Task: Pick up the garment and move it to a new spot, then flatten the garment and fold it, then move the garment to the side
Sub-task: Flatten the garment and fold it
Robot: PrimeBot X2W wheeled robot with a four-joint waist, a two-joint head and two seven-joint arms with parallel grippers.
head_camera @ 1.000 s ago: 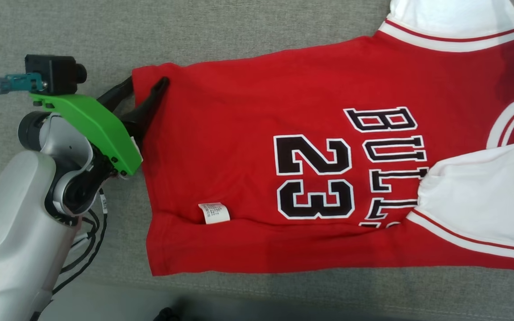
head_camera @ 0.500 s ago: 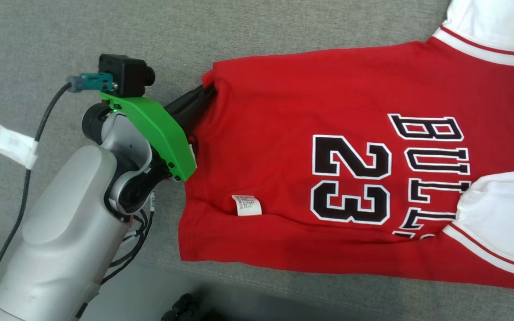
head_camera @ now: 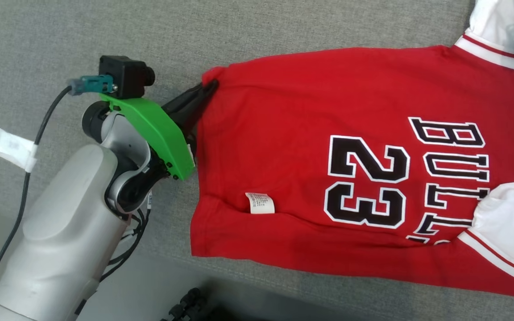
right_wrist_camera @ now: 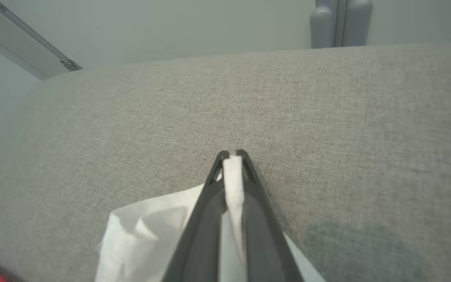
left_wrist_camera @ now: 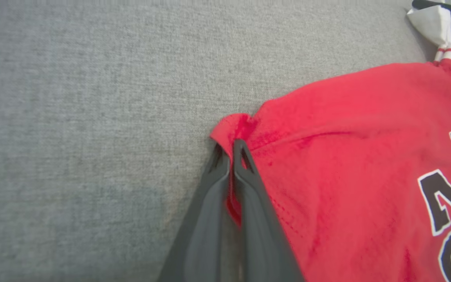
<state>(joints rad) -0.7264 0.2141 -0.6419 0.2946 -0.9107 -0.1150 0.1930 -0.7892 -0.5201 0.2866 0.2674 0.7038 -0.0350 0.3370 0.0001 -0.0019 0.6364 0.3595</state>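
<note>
The soft red jersey (head_camera: 292, 133) lies mostly flat on a nubby grey woven surface (head_camera: 239, 31). The left gripper (left_wrist_camera: 231, 147) has its thin dark fingers (left_wrist_camera: 206, 227) clamped on the bunched hem corner, and the right gripper (right_wrist_camera: 232, 154) is pinching a crumpled white sleeve (right_wrist_camera: 143, 235).

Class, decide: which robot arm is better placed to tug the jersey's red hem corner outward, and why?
Left: the left gripper is shut on that corner of the jersey; the right gripper pinches its white sleeve.

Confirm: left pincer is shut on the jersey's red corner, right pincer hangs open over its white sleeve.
Not quite: the right pincer is shut on the jersey's white sleeve, as the right wrist view shows. The left pincer does grip the red corner.
</note>
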